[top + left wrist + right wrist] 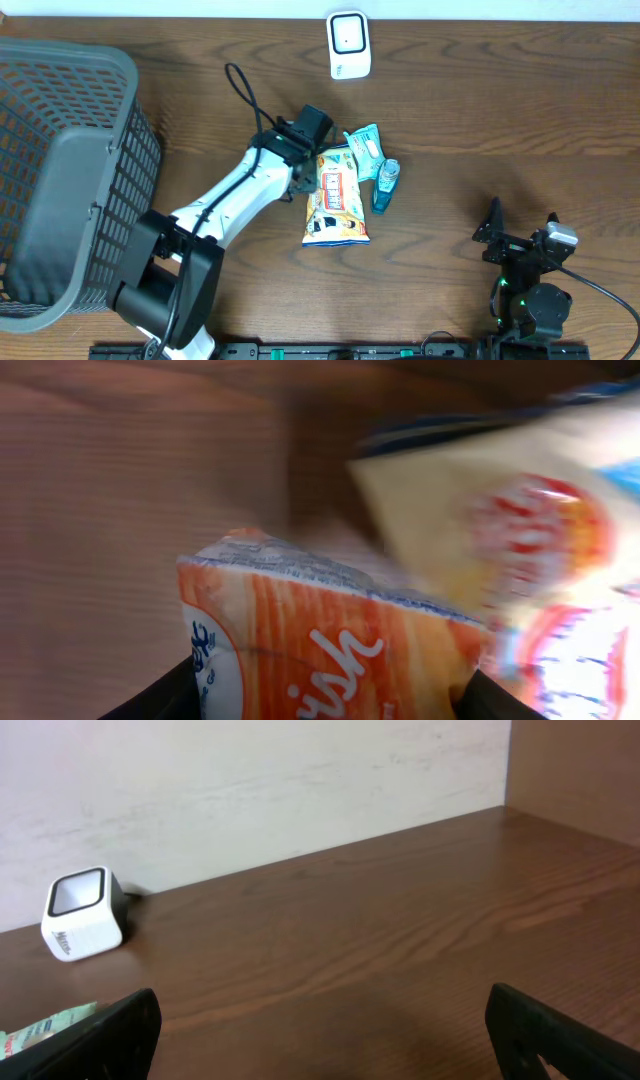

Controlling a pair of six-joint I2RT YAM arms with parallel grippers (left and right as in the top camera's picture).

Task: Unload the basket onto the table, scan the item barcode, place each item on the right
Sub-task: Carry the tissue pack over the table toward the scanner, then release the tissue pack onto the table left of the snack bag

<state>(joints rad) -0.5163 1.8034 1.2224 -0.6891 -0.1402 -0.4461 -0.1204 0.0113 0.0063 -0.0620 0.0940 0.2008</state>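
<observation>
The glossy, crinkled orange snack packet (330,650) is at mid-table, clamped between the left gripper's (320,705) dark fingers, just beside a larger pale foil bag (338,215); near them a teal pouch (365,148) and a small blue bottle (386,185); the boxy white scanner (349,44) stands at the far edge; the right gripper (320,1030) gapes empty.

One held snack packet (330,650), one barcode scanner (349,44)
The orange-and-white packet sits pinched between the left fingers (160,698); the white, dark-windowed scanner stands upright at the worktop's (480,110) far edge.
</observation>
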